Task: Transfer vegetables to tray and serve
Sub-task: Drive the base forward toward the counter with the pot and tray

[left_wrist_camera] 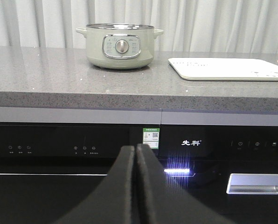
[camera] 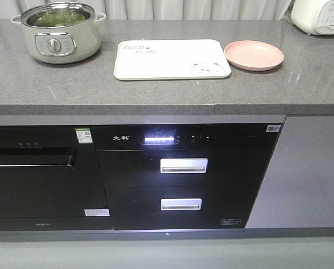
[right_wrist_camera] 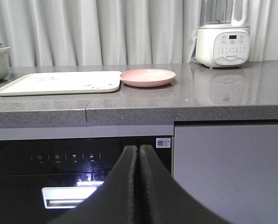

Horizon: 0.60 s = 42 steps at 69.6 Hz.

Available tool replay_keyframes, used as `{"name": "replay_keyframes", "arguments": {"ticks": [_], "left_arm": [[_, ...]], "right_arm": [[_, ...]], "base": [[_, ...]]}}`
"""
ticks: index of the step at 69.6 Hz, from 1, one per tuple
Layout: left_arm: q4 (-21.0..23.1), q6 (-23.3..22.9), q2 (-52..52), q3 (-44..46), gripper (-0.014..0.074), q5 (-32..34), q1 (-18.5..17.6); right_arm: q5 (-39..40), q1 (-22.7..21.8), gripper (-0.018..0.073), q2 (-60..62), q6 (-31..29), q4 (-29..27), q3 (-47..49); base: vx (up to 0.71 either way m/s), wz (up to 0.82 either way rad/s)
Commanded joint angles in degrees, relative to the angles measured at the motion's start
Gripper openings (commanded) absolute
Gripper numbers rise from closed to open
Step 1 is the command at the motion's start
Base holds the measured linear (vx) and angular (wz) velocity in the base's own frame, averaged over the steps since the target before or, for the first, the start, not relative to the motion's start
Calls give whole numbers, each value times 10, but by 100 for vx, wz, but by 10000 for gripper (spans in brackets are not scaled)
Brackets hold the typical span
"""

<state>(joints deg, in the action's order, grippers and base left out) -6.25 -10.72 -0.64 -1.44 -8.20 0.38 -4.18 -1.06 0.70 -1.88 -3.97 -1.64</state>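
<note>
Your left pincer (left_wrist_camera: 136, 149) and right pincer (right_wrist_camera: 139, 149) are pressed together, empty: raise the left, spread it over the pot (camera: 58, 42), pinch the lettuce (camera: 58, 19) gently.

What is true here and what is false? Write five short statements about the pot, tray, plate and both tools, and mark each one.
1. The vegetables lie inside the pot. True.
2. The tray already holds a lettuce leaf. False: nothing lies on it.
3. The pink plate stands on the tray. False: it rests on the countertop beside the tray, on the side away from the pot.
4. The left tool is shut and holds nothing. True.
5. The right tool grips the pink plate. False: it is shut on nothing, below the countertop's edge.
</note>
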Motion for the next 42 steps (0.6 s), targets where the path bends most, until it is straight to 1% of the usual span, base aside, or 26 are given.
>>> {"name": "replay_keyframes", "arguments": {"ticks": [1, 42], "left_arm": [[0, 0, -9, -5, -8, 40, 1], [0, 0, -9, -5, -8, 40, 1]], "right_arm": [[45, -4, -4, 1, -1, 4, -4], [45, -4, -4, 1, -1, 4, -4]], "base": [[11, 2], [9, 0]]}}
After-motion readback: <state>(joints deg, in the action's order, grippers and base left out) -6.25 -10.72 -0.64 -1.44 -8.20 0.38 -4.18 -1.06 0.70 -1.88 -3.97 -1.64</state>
